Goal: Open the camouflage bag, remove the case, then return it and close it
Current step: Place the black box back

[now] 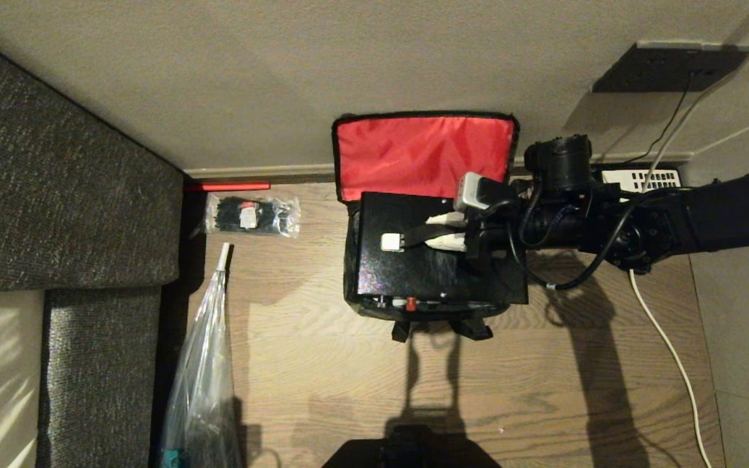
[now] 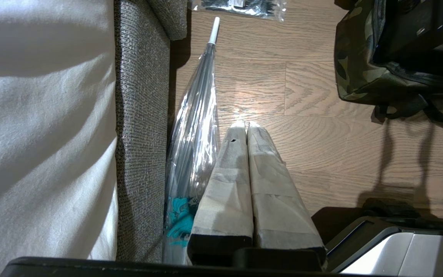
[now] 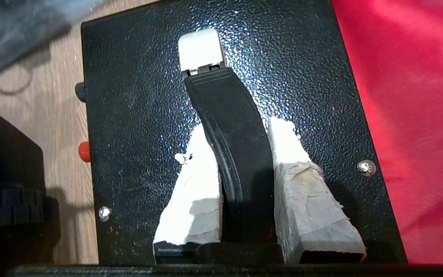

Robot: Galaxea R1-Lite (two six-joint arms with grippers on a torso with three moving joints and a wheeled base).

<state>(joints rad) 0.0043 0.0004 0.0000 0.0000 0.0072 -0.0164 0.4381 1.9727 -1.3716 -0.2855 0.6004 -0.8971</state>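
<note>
The right gripper (image 1: 454, 231) holds with its fingers the black handle (image 3: 231, 154) of the flat speckled black hard case (image 1: 426, 266), above the open camouflage bag (image 1: 421, 153); the left gripper (image 2: 243, 125) fingers are pressed together.

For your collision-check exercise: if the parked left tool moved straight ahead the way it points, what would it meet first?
Probably the wooden floor: the closed left tool points down at bare boards between the clear umbrella and the camouflage bag. Depth is unclear, but nothing shows between.
</note>
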